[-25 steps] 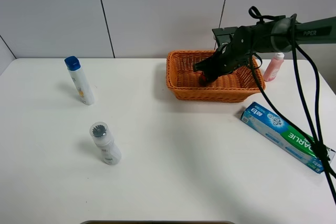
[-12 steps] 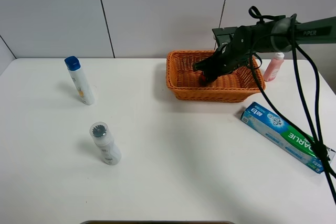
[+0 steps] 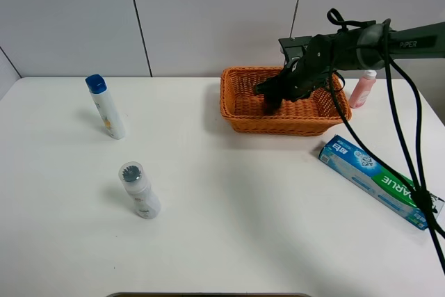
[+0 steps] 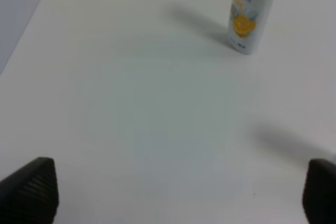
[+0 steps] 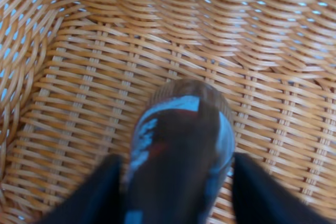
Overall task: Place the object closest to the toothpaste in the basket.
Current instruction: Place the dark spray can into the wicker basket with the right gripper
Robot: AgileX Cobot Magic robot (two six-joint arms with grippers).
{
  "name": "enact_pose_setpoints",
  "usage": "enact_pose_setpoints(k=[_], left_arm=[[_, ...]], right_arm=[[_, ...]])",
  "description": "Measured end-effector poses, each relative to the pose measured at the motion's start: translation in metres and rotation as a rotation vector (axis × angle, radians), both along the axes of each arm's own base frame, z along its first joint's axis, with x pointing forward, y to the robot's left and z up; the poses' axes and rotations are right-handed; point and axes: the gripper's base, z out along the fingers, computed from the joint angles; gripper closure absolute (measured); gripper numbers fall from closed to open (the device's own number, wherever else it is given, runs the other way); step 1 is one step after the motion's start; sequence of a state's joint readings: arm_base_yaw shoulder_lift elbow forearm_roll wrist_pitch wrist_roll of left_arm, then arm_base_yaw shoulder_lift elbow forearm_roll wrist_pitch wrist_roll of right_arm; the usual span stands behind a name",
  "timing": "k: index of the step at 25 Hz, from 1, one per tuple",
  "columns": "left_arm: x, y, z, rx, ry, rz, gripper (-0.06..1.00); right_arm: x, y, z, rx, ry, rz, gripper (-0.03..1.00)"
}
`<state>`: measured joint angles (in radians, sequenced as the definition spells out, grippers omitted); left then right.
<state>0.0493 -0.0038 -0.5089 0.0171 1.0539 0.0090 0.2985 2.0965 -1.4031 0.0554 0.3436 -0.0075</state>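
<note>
The toothpaste box (image 3: 379,180) lies on the table at the right. The woven basket (image 3: 240,113) stands behind it at the back. My right gripper (image 3: 270,102) reaches down inside the basket. In the right wrist view the gripper (image 5: 178,192) has a finger on each side of a small blue and red container (image 5: 181,124), just above the basket floor (image 5: 79,77). The fingers sit tight against its sides. The container is hidden in the high view. My left gripper (image 4: 178,192) is open and empty over bare table; it is out of the high view.
A pink bottle (image 3: 361,88) stands right of the basket. A white bottle with a blue cap (image 3: 106,106) stands at the far left and also shows in the left wrist view (image 4: 252,9). Another white bottle (image 3: 139,189) stands nearer the front left.
My right gripper has barely moved inside the basket. The red spot seen at its tip before is now hidden. Nothing else moved.
</note>
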Motion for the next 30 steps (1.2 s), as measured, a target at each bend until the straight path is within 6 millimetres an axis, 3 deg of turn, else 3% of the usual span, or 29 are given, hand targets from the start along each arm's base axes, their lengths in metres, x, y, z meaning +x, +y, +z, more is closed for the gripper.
enact_pose_setpoints(k=[4,7,19,24,30], left_arm=[[0.000,0.000,0.000,0.000,0.000,0.000,0.00],[0.000,0.000,0.000,0.000,0.000,0.000,0.00],[0.000,0.000,0.000,0.000,0.000,0.000,0.00],[0.000,0.000,0.000,0.000,0.000,0.000,0.00],[0.000,0.000,0.000,0.000,0.000,0.000,0.00]], right_arm=[[0.001,0.000,0.001,0.004,-0.013,-0.001,0.09],[0.002,0.000,0.001,0.006,-0.021,-0.001,0.00],[0.002,0.000,0.003,0.008,-0.028,-0.002,-0.02],[-0.001,0.000,0.030,0.026,-0.085,-0.002,-0.02],[-0.011,-0.003,0.078,0.053,-0.169,-0.001,-0.02]])
